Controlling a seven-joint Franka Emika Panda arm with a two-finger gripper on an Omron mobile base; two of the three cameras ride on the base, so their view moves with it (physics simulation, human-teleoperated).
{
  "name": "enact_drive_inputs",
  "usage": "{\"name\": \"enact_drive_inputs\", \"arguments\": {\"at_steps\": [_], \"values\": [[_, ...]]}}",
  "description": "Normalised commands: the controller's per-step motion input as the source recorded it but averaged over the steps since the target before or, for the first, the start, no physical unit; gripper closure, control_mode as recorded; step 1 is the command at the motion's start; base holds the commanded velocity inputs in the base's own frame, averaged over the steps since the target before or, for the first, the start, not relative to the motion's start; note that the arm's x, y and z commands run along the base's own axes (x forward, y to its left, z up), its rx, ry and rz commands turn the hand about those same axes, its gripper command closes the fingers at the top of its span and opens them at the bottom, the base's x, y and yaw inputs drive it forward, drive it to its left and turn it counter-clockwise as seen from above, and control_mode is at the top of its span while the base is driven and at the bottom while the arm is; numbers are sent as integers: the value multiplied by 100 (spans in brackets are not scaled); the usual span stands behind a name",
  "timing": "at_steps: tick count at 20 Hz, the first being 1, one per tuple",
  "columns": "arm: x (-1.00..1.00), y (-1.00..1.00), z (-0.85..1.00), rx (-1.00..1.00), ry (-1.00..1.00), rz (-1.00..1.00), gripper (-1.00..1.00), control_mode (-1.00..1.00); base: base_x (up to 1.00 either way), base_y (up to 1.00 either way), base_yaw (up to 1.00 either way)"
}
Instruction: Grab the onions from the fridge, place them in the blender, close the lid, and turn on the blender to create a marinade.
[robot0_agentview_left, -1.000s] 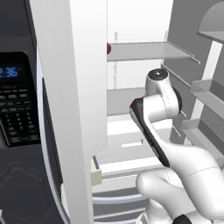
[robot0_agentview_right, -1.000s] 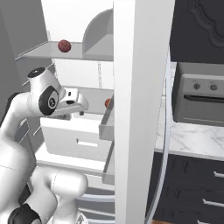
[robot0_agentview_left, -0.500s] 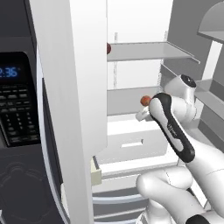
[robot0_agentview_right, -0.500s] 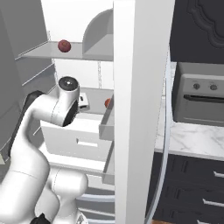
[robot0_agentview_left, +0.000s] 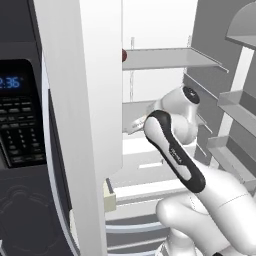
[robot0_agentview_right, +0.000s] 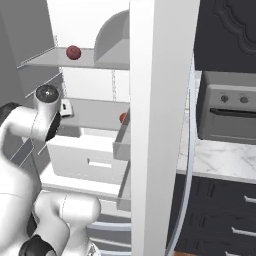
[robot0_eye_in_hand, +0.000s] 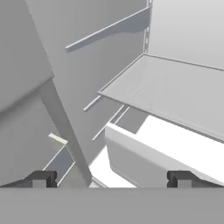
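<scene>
The fridge (robot0_agentview_left: 80, 110) (robot0_agentview_right: 162, 100) stands open. One dark red onion (robot0_agentview_right: 73, 52) (robot0_agentview_left: 123, 55) lies on the top shelf. A second onion (robot0_agentview_right: 122, 117) sits on the middle shelf, half hidden behind the door edge. My gripper (robot0_agentview_right: 65, 106) (robot0_eye_in_hand: 111, 179) is in front of the fridge at middle-shelf height, well to the left of that second onion. It is open, its fingertips (robot0_eye_in_hand: 41, 178) far apart with nothing between them. The hand view looks down at the grey middle shelf (robot0_eye_in_hand: 175, 92) and the white drawer (robot0_eye_in_hand: 153, 153). The blender and the lid are out of view.
A black microwave (robot0_agentview_left: 15, 115) with a keypad sits left of the fridge. Door bins (robot0_agentview_left: 235, 110) line the open door on the right. A grey oven-like appliance (robot0_agentview_right: 230, 112) rests on a marble counter (robot0_agentview_right: 220, 157) over dark drawers (robot0_agentview_right: 220, 210).
The arm has swung to the left. In the right base view the hand has slid left along the middle shelf, away from the onion there.
</scene>
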Motion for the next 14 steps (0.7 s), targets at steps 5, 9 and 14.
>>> {"name": "enact_drive_inputs", "arguments": {"at_steps": [5,9,14], "values": [[-14,100,22,3,0,0,-100,-100,0,0,0],[-12,100,14,7,2,3,-100,-100,0,0,0],[-16,100,9,7,0,2,-100,-100,0,0,0]]}}
